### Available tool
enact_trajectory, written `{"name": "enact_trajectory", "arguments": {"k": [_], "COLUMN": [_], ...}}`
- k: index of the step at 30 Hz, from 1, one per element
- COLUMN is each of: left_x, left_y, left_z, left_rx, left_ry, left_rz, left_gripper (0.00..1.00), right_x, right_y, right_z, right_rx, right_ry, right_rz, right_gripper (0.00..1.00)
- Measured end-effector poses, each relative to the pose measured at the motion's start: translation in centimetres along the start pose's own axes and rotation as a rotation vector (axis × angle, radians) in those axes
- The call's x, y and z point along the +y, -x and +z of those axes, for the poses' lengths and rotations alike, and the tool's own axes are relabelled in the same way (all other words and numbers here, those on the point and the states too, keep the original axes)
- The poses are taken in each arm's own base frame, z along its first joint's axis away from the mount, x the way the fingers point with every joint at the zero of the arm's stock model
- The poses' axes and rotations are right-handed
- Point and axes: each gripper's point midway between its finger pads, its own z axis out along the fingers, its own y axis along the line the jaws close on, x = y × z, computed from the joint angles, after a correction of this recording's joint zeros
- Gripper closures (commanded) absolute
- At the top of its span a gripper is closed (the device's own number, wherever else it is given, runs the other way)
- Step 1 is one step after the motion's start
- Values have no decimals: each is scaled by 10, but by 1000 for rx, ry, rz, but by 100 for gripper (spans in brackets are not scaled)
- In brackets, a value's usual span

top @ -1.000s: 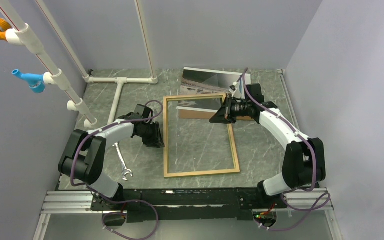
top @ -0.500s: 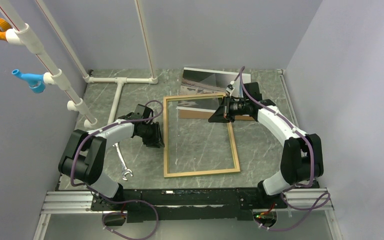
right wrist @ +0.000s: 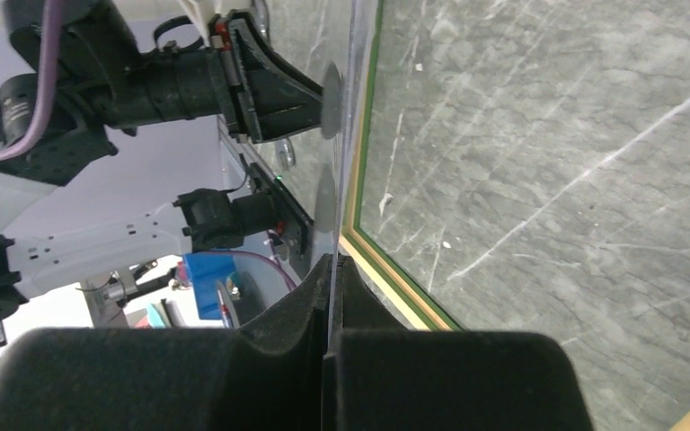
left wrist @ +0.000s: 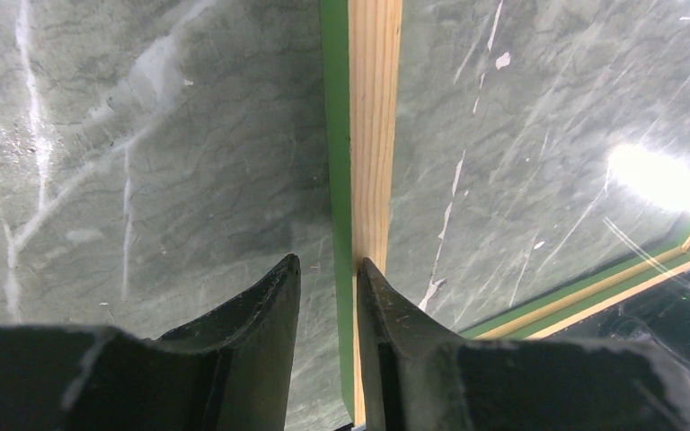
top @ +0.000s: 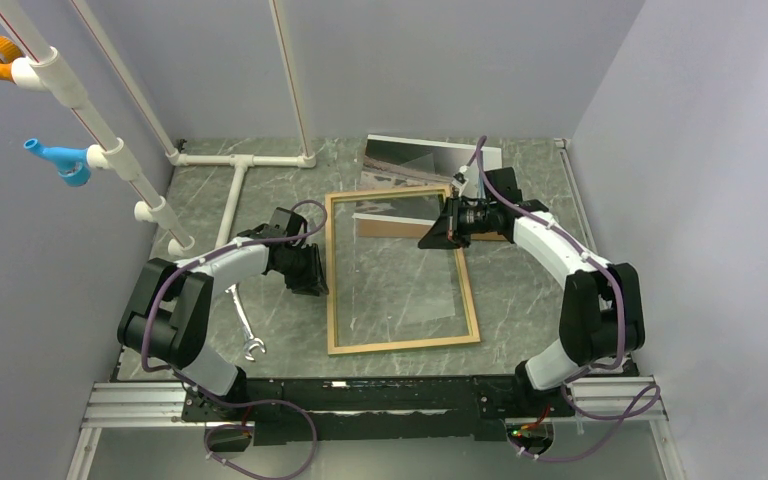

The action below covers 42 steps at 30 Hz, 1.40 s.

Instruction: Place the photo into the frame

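Grey-and-brown landscape photo [top: 430, 158] lies upper centre, beyond the rectangular tan wooden frame [top: 403, 345]. I judge it light and floppy, best pinched at a margin. Right gripper [right wrist: 332, 269] clamps the frame's clear pane [top: 410, 275] (slippery, fragile). Left gripper [left wrist: 328, 274] straddles the left rail; I cannot confirm contact. Photo's near edge is obscured.

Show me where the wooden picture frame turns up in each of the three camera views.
Top external: the frame lies flat at the centre of the picture.
Left wrist: one tan, green-edged rail runs up the middle from the left gripper.
Right wrist: its corner shows right of the right gripper, shut on the clear pane.
Shared landmark: the marbled green table.
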Motion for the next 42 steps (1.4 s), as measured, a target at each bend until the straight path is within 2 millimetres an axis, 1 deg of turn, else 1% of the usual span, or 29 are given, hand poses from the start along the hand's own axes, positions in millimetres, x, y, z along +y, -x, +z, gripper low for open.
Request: {"name": "enact_trajectory", "arguments": {"k": [7,10,15,20,24,33,36,42], "left_x": [1,2,2,2,1,1,1,0], "left_y": [0,0,0,0,0,0,0,0], "left_z": [-1,-1,-1,-1,-1,-1,-1,0], "left_rx": [2,1,6,9,8,10,13,12], "left_ry": [12,14,18,22,24,31,33,35], "left_rz": [6,12,16,20,25,31,31,38], "left_gripper": [67,67,67,67,67,67,68,68], "right_x": [-24,-36,-49,-59,-62,-58,-58,-71], "right_y": [-3,-2,-1,-8,-11,-14,-16,-28], "right_z": [3,3,5,13,16,19,20,25], "right_rx": [12,15,11,50,67,81,82,83], "right_ry": [-84,-130,-172,-187,-189,-164,-149,-152], "right_rz": [5,1,-16,-8,3,4,9,58], "right_gripper": [100,98,95,93,92,91,87,80]}}
